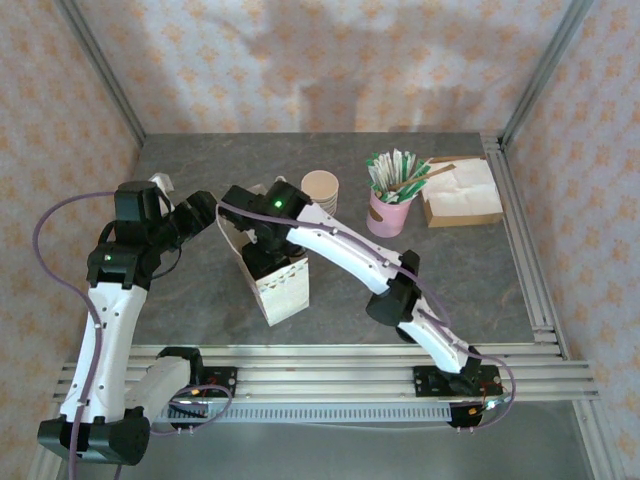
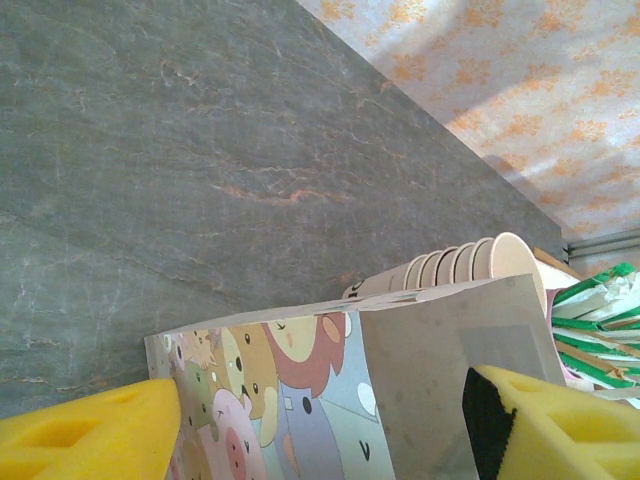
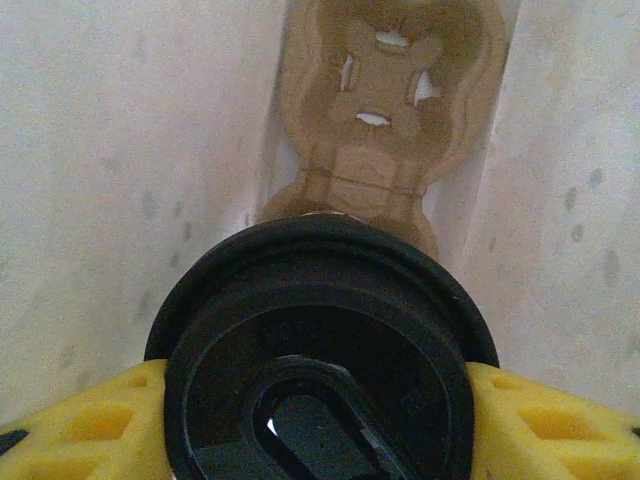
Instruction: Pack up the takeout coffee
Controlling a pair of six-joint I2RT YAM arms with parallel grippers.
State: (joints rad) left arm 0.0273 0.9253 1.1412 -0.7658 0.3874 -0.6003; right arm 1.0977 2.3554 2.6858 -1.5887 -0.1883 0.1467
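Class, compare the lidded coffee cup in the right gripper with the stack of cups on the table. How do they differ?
The coffee cup is lidded in black; the stack of cups is open-topped. The coffee cup is single and clamped in the right gripper inside the white bag; the stack of cups is several nested together, standing free on the table beyond the bag.

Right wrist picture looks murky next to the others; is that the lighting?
Right wrist view: likely; it looks inside the white paper bag, so light is dim and warm, and the black lid is soft. Left wrist view: crisp, sunlit patches on the wallpaper. Top external view: even light, faint shadows on the back wall.
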